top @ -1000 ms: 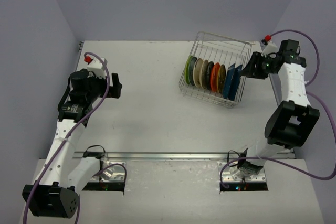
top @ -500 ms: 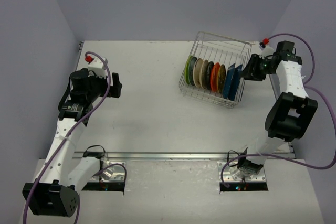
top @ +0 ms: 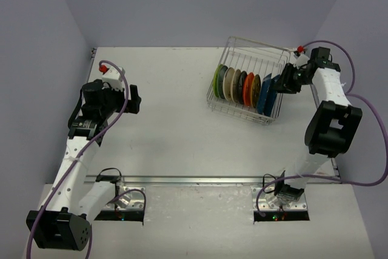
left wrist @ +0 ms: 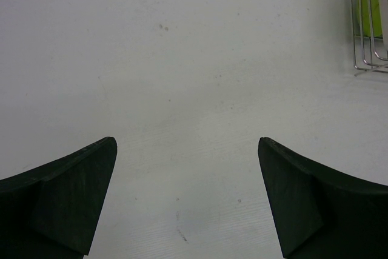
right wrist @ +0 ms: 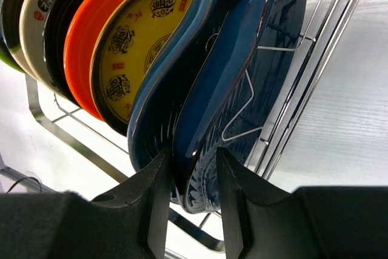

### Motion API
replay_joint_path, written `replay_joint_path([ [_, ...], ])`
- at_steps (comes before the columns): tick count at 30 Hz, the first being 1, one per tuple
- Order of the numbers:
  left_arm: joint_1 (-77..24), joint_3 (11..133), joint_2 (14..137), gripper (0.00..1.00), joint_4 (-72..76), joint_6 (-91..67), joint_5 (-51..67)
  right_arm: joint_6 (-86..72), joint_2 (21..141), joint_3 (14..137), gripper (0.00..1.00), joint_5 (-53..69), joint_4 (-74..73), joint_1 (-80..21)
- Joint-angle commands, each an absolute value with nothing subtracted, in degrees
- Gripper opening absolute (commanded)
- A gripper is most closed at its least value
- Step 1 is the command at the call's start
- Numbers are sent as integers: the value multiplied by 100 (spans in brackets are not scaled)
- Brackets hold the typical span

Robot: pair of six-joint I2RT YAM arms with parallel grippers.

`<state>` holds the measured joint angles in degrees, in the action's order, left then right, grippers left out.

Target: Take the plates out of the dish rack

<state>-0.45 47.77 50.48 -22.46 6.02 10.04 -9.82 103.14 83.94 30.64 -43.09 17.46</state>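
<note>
The dish rack [top: 239, 108] stands at the back right with several plates [top: 242, 86] upright in it: lime green, cream, black, orange, brownish-yellow and two dark blue. My right gripper [top: 280, 82] is at the rack's right end. In the right wrist view its jaws [right wrist: 193, 153] are closed in on the lower rim of the rightmost dark blue plate [right wrist: 242, 77], which still stands in the rack [right wrist: 315, 59]. A second dark blue plate [right wrist: 170, 77] is just behind it. My left gripper [top: 136, 98] is open and empty over the bare table [left wrist: 187, 150].
The orange plate [right wrist: 91, 34] and the yellow patterned plate [right wrist: 139, 34] stand close behind the blue ones. A corner of the rack [left wrist: 364, 59] shows at the left wrist view's top right. Walls enclose the table on the left, back and right.
</note>
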Motion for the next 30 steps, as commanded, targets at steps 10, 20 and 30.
replay_joint_path([
  [10,-79,4755,4992,100,-2013,694,967,-1300,10616,8507,12,3666,-4175,1714],
  [20,-79,4781,4983,100,-2057,694,957,-1213,10417,8315,0,3994,-4184,1940],
  [30,-79,4858,5045,100,-2086,694,993,-1399,10310,8290,0,5500,-4201,2640],
])
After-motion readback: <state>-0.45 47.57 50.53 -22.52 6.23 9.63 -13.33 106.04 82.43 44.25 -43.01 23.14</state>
